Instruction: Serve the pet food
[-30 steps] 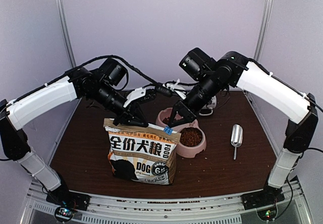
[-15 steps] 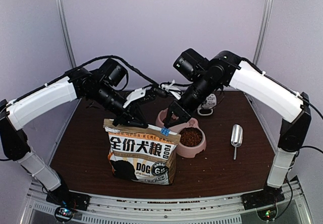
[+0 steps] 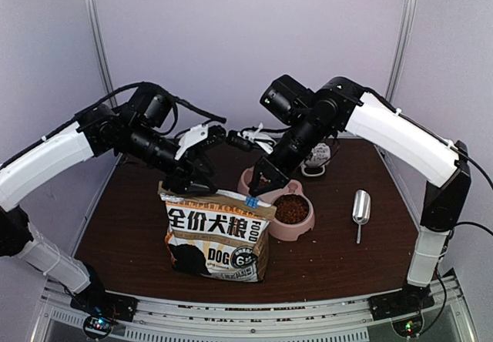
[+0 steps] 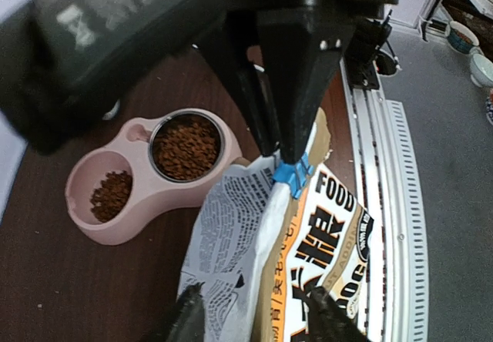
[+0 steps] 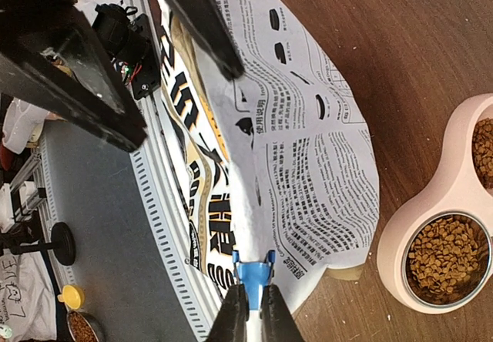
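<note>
Left gripper (image 4: pixel 256 320) had opened and its arm had swung back a little. Its fingers stood apart, one on each side of the dog food bag's (image 3: pixel 216 238) top edge. The right gripper (image 5: pixel 248 294) pinched the blue clip (image 5: pixel 254 271) on the bag. Pet food (image 3: pixel 291 209) lay in both cups of the pink double bowl (image 3: pixel 286 233) just beside the bag.

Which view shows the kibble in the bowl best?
Left wrist: both compartments of the bowl lie unobstructed, one full of kibble, one holding a small heap. Right wrist shows the full one, the other cut by the frame edge. Top external shows the full one small; the right hand mostly hides the other.
</note>
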Action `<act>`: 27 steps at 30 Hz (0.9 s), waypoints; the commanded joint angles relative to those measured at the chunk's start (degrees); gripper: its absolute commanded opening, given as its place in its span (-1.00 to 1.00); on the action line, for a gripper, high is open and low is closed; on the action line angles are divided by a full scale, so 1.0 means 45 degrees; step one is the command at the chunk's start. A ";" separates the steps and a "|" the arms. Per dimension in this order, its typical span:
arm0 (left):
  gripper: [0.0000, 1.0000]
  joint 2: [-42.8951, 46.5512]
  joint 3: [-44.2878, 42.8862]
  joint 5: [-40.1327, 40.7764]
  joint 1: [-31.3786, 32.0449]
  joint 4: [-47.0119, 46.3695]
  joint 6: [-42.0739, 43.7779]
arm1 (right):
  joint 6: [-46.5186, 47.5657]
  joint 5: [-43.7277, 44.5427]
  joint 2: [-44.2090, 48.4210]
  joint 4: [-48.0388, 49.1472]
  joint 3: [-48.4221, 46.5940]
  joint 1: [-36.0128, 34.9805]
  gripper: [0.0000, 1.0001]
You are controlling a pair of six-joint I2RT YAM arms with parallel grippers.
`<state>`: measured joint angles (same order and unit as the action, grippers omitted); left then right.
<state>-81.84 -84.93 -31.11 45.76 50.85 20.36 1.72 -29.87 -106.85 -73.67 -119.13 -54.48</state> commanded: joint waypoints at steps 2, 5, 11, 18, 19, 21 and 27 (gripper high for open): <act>0.24 0.1765 0.0812 0.1605 -0.0125 -0.1760 -0.0947 | 0.0251 0.0911 -0.0338 -0.0099 -0.0370 -0.0128 -0.47; 0.40 0.2620 0.1446 0.2060 -0.0221 -0.2485 -0.1439 | 0.0244 0.0953 -0.0126 0.0076 -0.0385 -0.0128 0.00; 0.54 0.3816 0.2588 0.2996 -0.0357 -0.3651 -0.2525 | -0.0011 0.1155 0.0459 0.0814 -0.0312 -0.0061 0.30; 0.75 0.4462 0.2883 0.4501 -0.1007 -0.4874 -0.4589 | -0.1123 0.1125 0.1941 0.3369 0.1150 0.0522 0.65; 0.76 0.4270 0.2545 0.4701 -0.1346 -0.4894 -0.4955 | -0.1397 0.1212 0.2198 0.3942 0.1494 0.0693 0.66; 0.78 0.3773 0.1830 0.4949 -0.2061 -0.4796 -0.6027 | -0.2158 0.1354 0.2723 0.5173 0.2236 0.1174 0.68; 0.79 0.2998 0.1198 0.4316 -0.5192 -0.4862 -0.7730 | -0.3852 0.2508 0.4281 0.8196 0.5300 0.3397 0.76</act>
<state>-67.44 -77.95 -11.60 29.91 32.10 -6.76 -9.47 -24.38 -90.89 -48.07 -102.10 -44.58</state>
